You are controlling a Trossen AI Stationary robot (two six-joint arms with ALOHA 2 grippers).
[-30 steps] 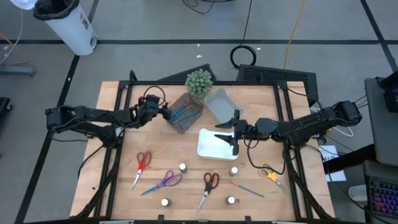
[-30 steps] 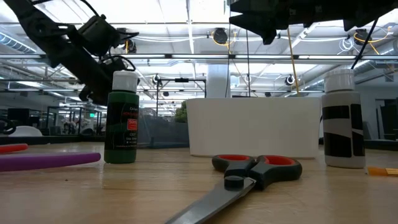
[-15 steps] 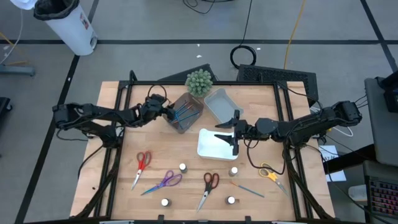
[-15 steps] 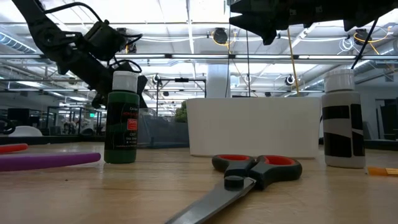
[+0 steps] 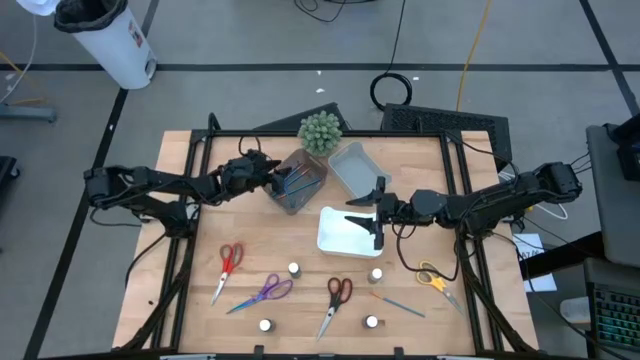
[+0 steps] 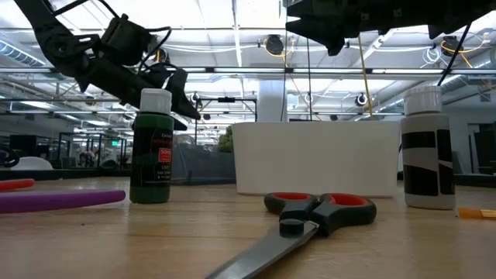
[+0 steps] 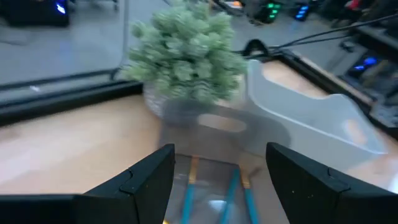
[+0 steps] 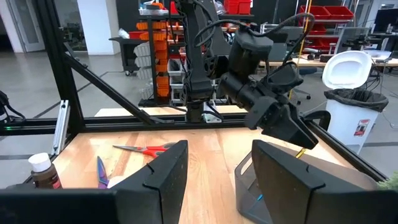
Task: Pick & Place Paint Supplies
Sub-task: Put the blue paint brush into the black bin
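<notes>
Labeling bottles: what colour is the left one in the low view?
Green bottle, white cap; low view.

We take the white tray (image 5: 338,232) as our landmark, lying near the middle of the wooden worktop (image 5: 205,235). Behind it and just beside it we see the pale blue-grey tray (image 5: 355,167), set at an angle. To the left of that one sits the brown tray (image 5: 296,183), also angled. Behind both, at the worktop's far edge, stands the round green spiky plant (image 5: 320,131). Well apart from the white tray, off the worktop on the grey floor, we find a white bin (image 5: 105,38) and a coiled black cable (image 5: 393,88).
</notes>
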